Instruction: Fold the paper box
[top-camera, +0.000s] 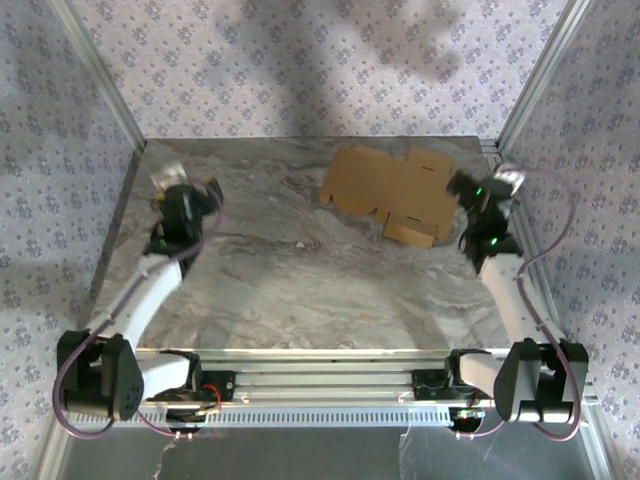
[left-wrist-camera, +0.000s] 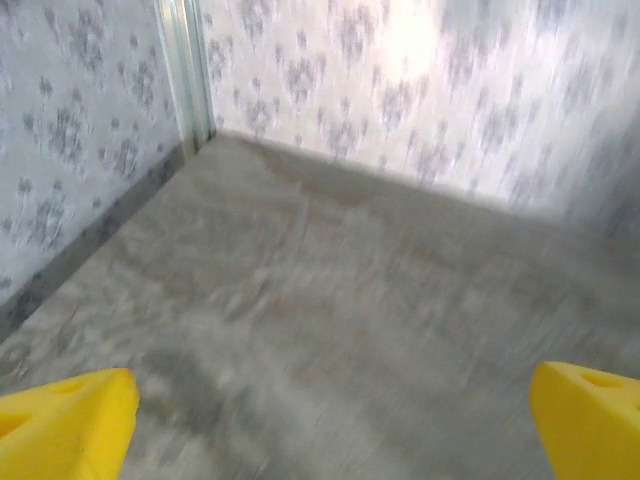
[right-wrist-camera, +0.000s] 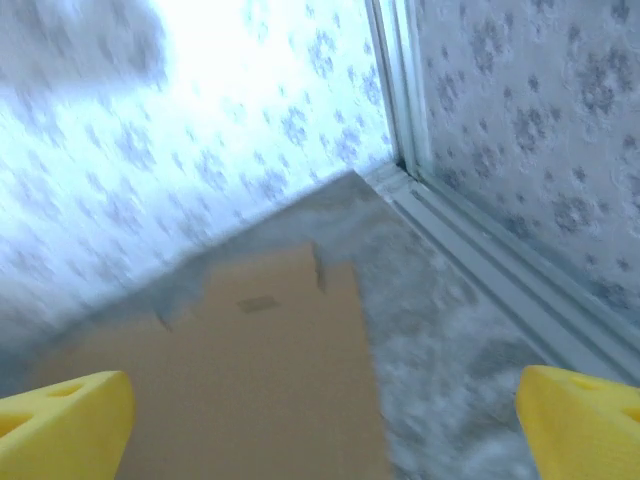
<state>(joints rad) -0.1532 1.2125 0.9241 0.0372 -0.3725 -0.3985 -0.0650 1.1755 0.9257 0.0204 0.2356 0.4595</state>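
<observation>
The paper box (top-camera: 392, 192) lies as a flat tan cardboard sheet with flaps and tabs on the far right part of the marble table. My right gripper (top-camera: 487, 205) hovers just off its right edge, open. In the right wrist view the paper box (right-wrist-camera: 240, 370) spreads under and ahead of the right gripper (right-wrist-camera: 325, 425), whose yellow fingertips (right-wrist-camera: 65, 420) stand wide apart with nothing between them. My left gripper (top-camera: 183, 207) is at the far left of the table, well away from the sheet. The left gripper (left-wrist-camera: 335, 420) is open over bare marble.
Patterned walls and aluminium posts close in the table (top-camera: 300, 290) on the left, back and right. A metal rail (right-wrist-camera: 500, 260) runs along the right edge, close to my right gripper. The back left corner post (left-wrist-camera: 185, 70) stands ahead of my left gripper.
</observation>
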